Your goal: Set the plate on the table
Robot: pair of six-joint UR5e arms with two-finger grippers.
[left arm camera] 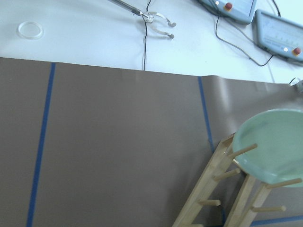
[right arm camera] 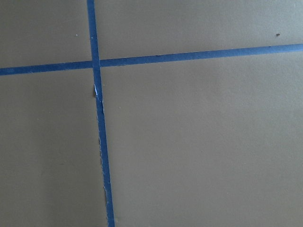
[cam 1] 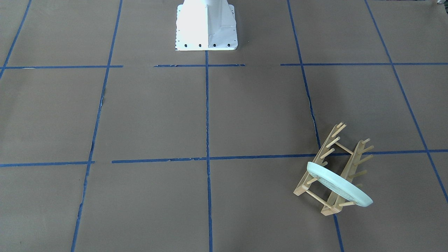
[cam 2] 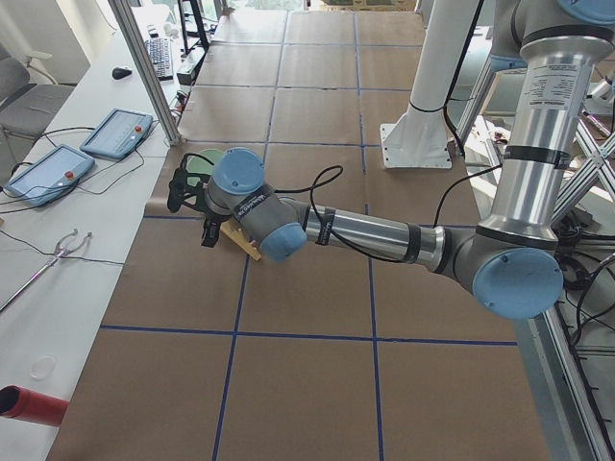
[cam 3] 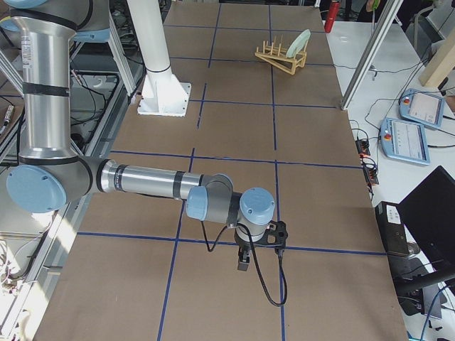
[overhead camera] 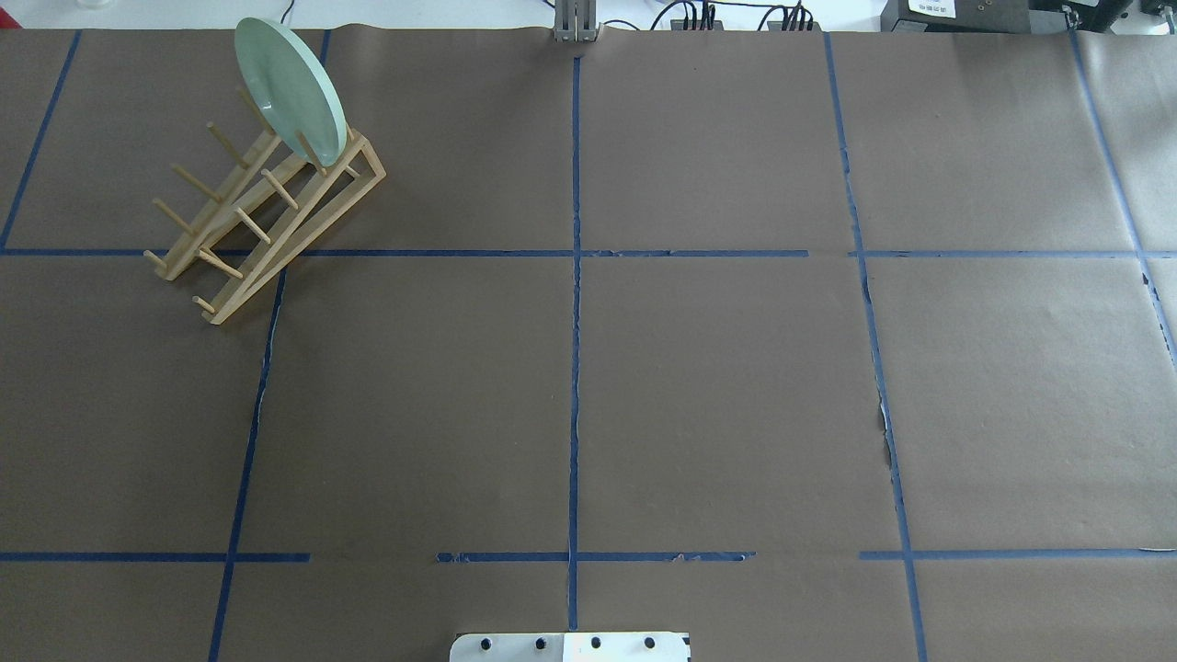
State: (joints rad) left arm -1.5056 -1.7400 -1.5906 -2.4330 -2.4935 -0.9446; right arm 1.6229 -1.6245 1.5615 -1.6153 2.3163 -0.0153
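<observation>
The pale mint-green plate (cam 1: 337, 183) stands on edge between the pegs at one end of a light wooden rack (cam 1: 336, 164). Plate (overhead camera: 290, 92) and rack (overhead camera: 267, 211) are at the table's (overhead camera: 717, 386) far left in the overhead view. The left wrist view shows the plate (left arm camera: 272, 146) at its lower right. In the exterior left view my left gripper (cam 2: 192, 197) hangs close by the plate (cam 2: 200, 165); it is open. In the exterior right view my right gripper (cam 3: 245, 264) hovers low over bare table, far from the plate (cam 3: 300, 40); it is open.
The white robot base (cam 1: 205, 26) stands at the table's middle edge. A white bench beyond the rack holds two teach pendants (cam 2: 117, 133), cables and a metal clamp (left arm camera: 158, 23). A red cylinder (cam 2: 29, 403) lies on that bench.
</observation>
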